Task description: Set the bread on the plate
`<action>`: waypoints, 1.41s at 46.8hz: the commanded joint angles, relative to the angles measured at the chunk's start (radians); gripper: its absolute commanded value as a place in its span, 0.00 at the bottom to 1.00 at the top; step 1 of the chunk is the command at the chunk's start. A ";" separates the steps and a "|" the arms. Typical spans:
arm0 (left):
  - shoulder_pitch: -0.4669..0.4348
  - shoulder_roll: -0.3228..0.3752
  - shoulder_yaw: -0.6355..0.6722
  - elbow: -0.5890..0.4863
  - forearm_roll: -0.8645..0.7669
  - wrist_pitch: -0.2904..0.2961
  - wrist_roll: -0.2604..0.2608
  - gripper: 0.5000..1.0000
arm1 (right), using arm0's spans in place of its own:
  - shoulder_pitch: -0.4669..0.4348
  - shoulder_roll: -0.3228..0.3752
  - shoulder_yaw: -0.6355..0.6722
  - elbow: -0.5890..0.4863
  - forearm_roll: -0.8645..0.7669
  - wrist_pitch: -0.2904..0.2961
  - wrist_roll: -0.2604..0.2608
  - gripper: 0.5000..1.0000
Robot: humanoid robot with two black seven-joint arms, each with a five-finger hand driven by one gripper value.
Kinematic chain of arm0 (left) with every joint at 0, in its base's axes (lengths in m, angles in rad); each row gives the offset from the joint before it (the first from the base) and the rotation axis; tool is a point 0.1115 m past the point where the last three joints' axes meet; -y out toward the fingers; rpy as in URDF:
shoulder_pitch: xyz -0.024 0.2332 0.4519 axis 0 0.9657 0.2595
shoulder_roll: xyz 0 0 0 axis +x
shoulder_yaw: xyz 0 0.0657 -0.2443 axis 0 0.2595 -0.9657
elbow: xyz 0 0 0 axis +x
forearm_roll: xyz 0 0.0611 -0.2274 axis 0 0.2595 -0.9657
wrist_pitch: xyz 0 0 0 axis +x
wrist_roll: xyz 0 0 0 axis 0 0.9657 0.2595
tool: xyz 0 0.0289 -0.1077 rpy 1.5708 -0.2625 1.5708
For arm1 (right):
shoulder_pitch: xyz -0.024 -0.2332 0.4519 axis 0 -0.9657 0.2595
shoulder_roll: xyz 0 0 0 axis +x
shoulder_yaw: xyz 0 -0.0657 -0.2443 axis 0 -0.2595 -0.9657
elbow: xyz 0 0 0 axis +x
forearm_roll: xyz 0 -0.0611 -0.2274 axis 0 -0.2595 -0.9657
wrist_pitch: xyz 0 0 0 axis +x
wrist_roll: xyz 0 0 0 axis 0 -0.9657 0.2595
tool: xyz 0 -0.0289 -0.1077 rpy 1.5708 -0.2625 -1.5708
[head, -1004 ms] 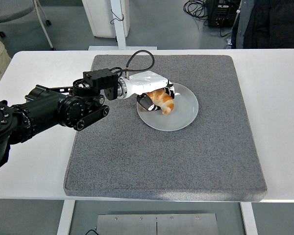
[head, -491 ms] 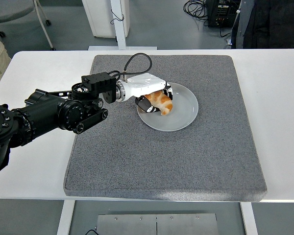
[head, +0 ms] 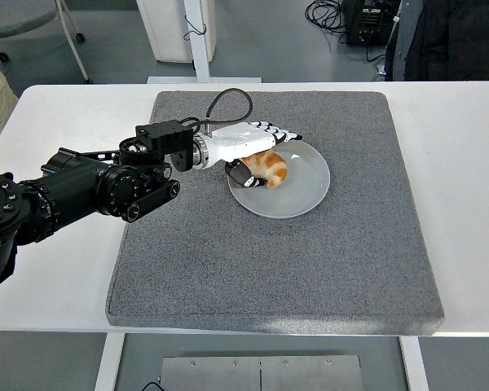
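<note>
While the white table (head: 464, 163) carried a large grey mat (head: 277, 261) across most of its width, the left arm (head: 81, 191) reached in from the left edge and over the mat toward the plate (head: 306, 195); the right arm was out of view; a dark-clothed person (head: 448, 37) stood at the top right, beyond the table. On the mat's far half sat the grey plate, and the bread (head: 269, 168), a small golden-brown roll, lay inside it, on its left part, apparently resting on the plate's surface. The left hand (head: 257, 151) hung just over the roll with its fingers (head: 287, 137) spread wide and straightened above it, gripping nothing, though the thumb below sat close beside the bread and may have touched it; that could not be told. Judged from this, the step in hand was the release and withdrawal; to do it well the hand would need to rise straight up, fingers kept wide, before drawing back leftward, so no fingertip dragged the roll toward the rim; the plate looked light enough to slide if nudged sideways.
</note>
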State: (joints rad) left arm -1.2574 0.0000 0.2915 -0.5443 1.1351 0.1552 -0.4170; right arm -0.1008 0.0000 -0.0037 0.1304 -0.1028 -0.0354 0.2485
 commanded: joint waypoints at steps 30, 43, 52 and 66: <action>-0.180 0.000 -0.018 -0.049 -0.254 -0.025 0.004 0.98 | 0.000 0.000 0.001 0.000 0.000 0.000 0.000 1.00; -0.221 0.000 -0.020 -0.037 -0.454 -0.031 0.010 0.98 | 0.000 0.000 0.001 0.000 0.000 0.000 0.000 1.00; -0.220 0.038 -0.051 -0.036 -0.578 -0.029 0.009 0.98 | 0.000 0.000 -0.001 0.000 0.000 0.000 0.000 1.00; -0.186 0.113 -0.167 -0.023 -0.695 -0.029 0.033 0.98 | 0.000 0.000 0.001 0.000 0.000 0.000 0.000 1.00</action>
State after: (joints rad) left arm -1.4466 0.0923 0.1432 -0.5679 0.4629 0.1263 -0.3899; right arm -0.1016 0.0000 -0.0033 0.1304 -0.1028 -0.0350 0.2485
